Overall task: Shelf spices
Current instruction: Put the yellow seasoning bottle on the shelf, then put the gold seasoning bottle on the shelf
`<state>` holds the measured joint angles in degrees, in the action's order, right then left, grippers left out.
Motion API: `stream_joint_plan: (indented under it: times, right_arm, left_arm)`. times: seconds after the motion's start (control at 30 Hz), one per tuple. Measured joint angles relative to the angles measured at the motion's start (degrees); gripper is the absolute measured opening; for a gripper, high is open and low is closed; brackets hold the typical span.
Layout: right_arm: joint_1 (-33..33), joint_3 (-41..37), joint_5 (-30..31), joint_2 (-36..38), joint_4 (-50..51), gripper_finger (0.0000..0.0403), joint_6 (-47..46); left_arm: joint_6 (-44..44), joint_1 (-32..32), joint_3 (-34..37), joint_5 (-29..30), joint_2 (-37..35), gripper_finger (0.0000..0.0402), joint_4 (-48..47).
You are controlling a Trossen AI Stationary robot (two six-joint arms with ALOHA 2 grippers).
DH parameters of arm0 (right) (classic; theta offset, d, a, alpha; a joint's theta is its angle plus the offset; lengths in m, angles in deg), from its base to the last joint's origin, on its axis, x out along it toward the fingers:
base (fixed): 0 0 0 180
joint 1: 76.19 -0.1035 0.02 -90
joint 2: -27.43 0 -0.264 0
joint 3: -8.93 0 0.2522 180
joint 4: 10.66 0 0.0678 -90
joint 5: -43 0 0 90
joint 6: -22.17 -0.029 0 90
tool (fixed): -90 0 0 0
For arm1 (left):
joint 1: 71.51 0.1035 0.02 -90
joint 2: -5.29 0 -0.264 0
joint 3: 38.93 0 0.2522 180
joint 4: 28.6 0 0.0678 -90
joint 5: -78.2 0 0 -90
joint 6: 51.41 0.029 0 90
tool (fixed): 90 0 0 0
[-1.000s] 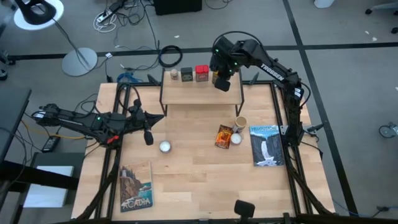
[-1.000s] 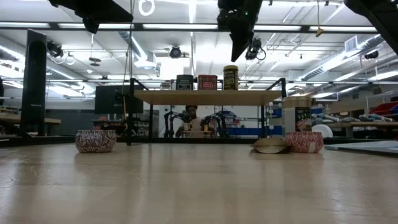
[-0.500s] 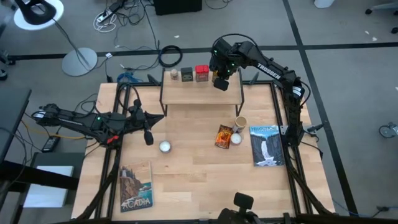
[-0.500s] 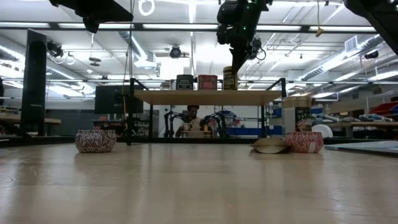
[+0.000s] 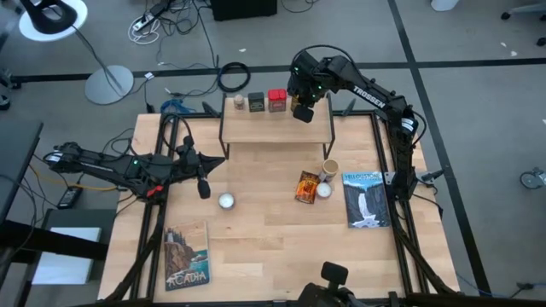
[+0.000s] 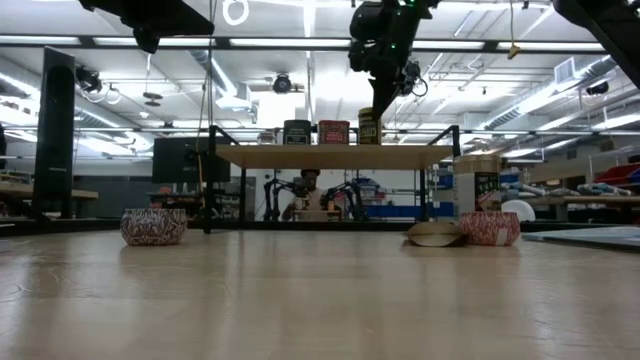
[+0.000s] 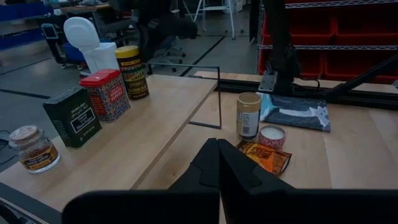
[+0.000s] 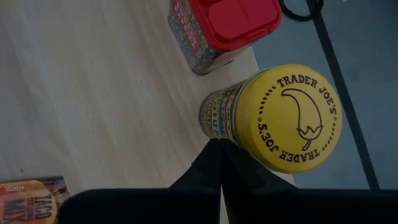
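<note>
Four spices stand on the shelf [image 5: 277,126]: small jar [image 7: 34,149], dark tin [image 7: 71,116], red tin [image 7: 106,94], yellow-lidded jar [image 8: 273,118]. The tan jar [image 7: 249,116] and orange packet [image 7: 266,157] remain on the tabletop [image 5: 256,239]. The right gripper [image 6: 385,88] is down beside the yellow-lidded jar, the left gripper [image 5: 203,187] waits over the tabletop; both have jaws together, empty.

4 spice jars [image 5: 266,101] in row on shelf [image 5: 276,128], rear edge.

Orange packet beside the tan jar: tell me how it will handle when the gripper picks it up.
The orange packet lies flat and creased on the table, so it probably flexes and sags when pinched. It looks thin, likely light. Lying flat against the white round tin, it may slide rather than lift cleanly.
</note>
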<state>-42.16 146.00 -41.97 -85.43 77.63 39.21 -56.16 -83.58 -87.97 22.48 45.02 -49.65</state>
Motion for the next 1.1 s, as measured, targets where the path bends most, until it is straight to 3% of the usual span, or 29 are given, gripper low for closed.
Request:
stream_joint_plan:
  times: [0.53, 0.77, 1.1]
  right_arm:
    - [0.1, 0.0, 0.8, 0.2, 3.0, 0.0000, 0.0]
    - [-5.6, 0.0, -0.3, 5.2, 10.1, 0.0000, -1.6]
    - [-14.2, 0.0, -1.8, 15.9, 15.5, 0.0000, -12.6]
  left_arm:
    - [0.0, 0.0, 0.0, 0.0, 0.0, 0.0001, 0.0]
    - [0.1, 0.0, 0.0, 0.0, 0.0, 0.0001, 0.0]
    - [0.1, 0.0, 0.0, 0.0, 0.0, 0.0001, -0.2]
